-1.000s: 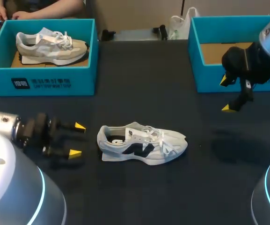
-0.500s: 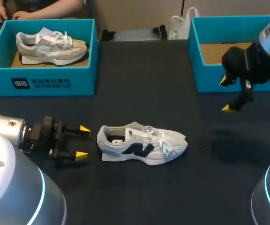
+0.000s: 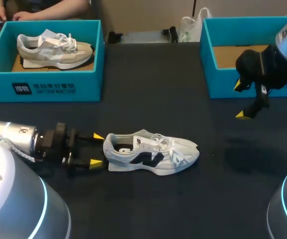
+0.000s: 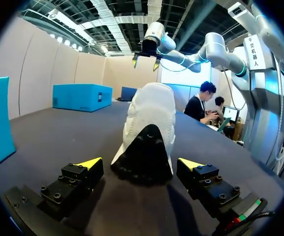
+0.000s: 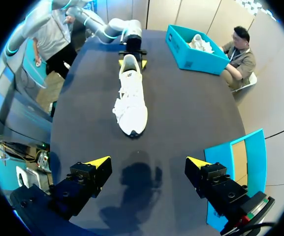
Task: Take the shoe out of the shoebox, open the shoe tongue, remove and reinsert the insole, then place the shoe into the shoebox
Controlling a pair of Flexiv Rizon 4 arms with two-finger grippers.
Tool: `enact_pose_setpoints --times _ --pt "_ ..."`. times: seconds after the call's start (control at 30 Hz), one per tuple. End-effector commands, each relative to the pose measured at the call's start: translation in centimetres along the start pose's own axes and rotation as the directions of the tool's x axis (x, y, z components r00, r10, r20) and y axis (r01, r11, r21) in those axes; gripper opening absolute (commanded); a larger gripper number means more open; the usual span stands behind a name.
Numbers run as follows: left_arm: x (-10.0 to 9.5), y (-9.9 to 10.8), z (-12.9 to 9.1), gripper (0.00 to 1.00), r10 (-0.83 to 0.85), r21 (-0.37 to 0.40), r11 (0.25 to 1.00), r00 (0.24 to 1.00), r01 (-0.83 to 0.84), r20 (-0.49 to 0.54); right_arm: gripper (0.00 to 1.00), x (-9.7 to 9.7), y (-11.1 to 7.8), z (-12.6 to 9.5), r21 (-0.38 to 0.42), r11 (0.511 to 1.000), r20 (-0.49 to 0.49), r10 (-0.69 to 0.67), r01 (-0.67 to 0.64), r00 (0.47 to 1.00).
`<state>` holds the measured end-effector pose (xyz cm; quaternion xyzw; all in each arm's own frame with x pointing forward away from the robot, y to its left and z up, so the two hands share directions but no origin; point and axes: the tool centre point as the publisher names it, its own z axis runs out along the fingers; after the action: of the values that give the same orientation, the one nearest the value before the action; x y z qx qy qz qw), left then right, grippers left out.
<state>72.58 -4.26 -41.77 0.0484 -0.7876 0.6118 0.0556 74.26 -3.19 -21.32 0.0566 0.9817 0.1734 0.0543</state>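
Shoe sits upright on the dark table, mid-table, toe twd 3 o'clock. My L gripper is at its 9 o'clock, spread wide & empty, tips flanking the heel w/o touching. My R gripper hangs at the shoe's 2 o'clock, also wide apart & empty, just in front of the shoebox.

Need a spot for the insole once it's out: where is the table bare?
Bare: the wide strip between the left shoebox and the right shoebox, behind the white shoe. There is also the patch beyond its toe, on the near side of the right pincer. Crowded: the heel end, where the open left pincer sits.
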Motion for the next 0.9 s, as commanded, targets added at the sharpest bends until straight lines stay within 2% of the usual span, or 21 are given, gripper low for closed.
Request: enact_pose_setpoints --times 0.03,0.9 --pt "0.2 0.2 0.5 1.0 -0.008 -0.006 1.0 1.0 0.008 -0.004 1.0 0.0 0.0 0.1 0.001 1.0 0.002 0.0 0.0 1.0" --pt "0.8 -1.1 3.7 1.0 -0.012 -0.004 1.0 1.0 0.012 -0.028 1.0 0.0 0.0 0.1 0.001 1.0 0.002 0.0 0.0 1.0"
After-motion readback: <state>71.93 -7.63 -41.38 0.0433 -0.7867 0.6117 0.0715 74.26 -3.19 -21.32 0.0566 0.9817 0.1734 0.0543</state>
